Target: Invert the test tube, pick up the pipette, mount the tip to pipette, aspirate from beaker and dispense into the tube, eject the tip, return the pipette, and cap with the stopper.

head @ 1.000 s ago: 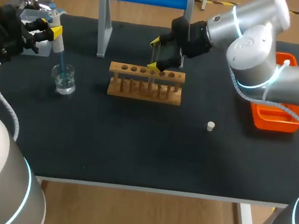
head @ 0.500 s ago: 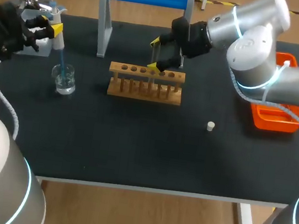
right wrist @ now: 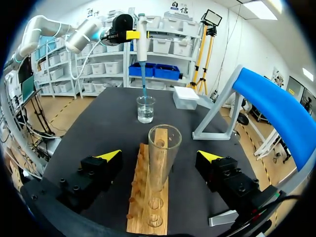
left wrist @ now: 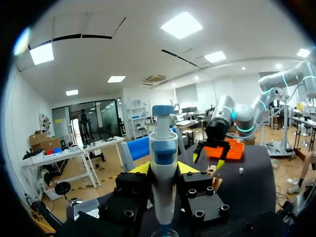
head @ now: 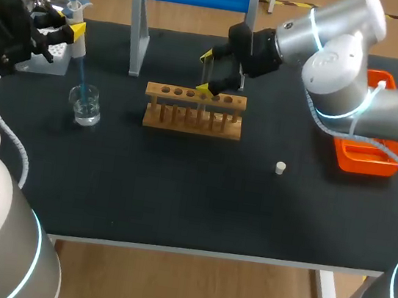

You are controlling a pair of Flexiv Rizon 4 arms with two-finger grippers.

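Risk begins at the left tool [left wrist: 163,169], which is clamped from both sides on the pipette [left wrist: 163,148]. With the long blue tip [head: 81,77] hanging free below the grip, any tilt or sideways drift could, I judge, knock it against the rim of the beaker [head: 86,106], loosening the tip or upsetting the glass on the worktop [head: 177,198]. The right tool [right wrist: 159,156] stands wide, a finger on either side of the test tube [right wrist: 163,153] without touching, so a careless closing could push the tube askew in the wooden rack [right wrist: 148,212]. The pipette's long axis runs near vertical, plunger up, tip down at the beaker's mouth. Whether it reaches the liquid I cannot tell. The tube stands upright in the rack, mouth upward.
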